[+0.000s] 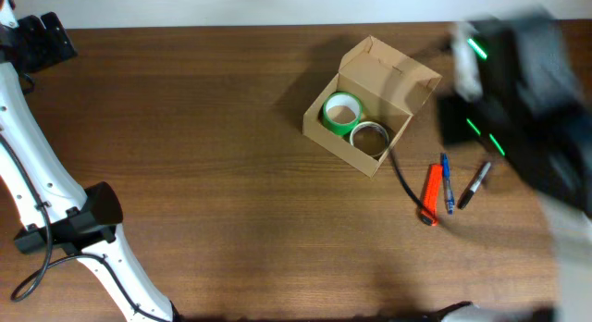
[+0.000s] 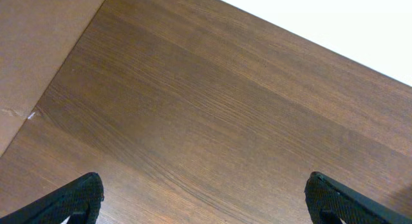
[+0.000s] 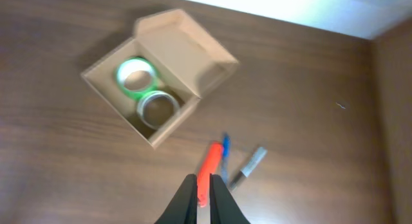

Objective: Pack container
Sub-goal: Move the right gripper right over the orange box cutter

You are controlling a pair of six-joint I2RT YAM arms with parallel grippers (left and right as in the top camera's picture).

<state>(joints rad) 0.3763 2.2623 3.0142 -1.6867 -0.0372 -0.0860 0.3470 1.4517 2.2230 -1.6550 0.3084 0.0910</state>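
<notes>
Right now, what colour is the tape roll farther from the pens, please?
That tape roll is green, clearest in the overhead view.

White left arm [image 1: 25, 160], black left pincer [image 2: 203, 185]

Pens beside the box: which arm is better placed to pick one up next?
Right, probably. Its fingers hang over the orange box cutter and blue pen, near the box. The left arm sits far across the table; its wrist camera shows no pens.
</notes>
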